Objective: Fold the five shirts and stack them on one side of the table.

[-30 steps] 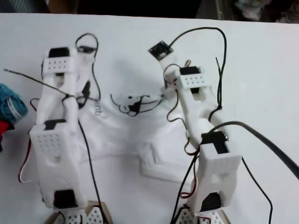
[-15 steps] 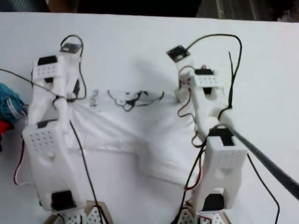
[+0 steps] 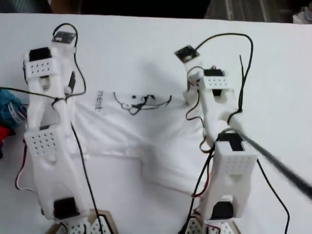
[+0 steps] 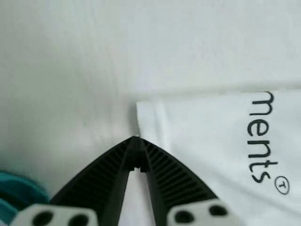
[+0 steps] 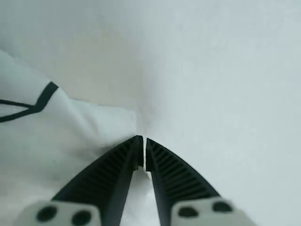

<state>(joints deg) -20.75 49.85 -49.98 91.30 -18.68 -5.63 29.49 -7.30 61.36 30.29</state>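
One white shirt (image 3: 146,131) lay spread on the table (image 3: 273,58), partly folded, with its far edge straight. A black line drawing (image 3: 141,101) and black lettering (image 3: 100,101) faced upward beside that edge. The near portion was rumpled, with one flap projecting. At the left edge sat bunched teal fabric (image 3: 9,109) and red fabric (image 3: 4,132), possibly further shirts.

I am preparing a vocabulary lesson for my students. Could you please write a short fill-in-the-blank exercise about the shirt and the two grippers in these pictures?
1. The shirt lying on the table is ____ in colour.
2. The left gripper and the right gripper are both ____ on the shirt's edge.
3. The drawing printed on the shirt has ____ lines.

Missing words: white; shut; black.
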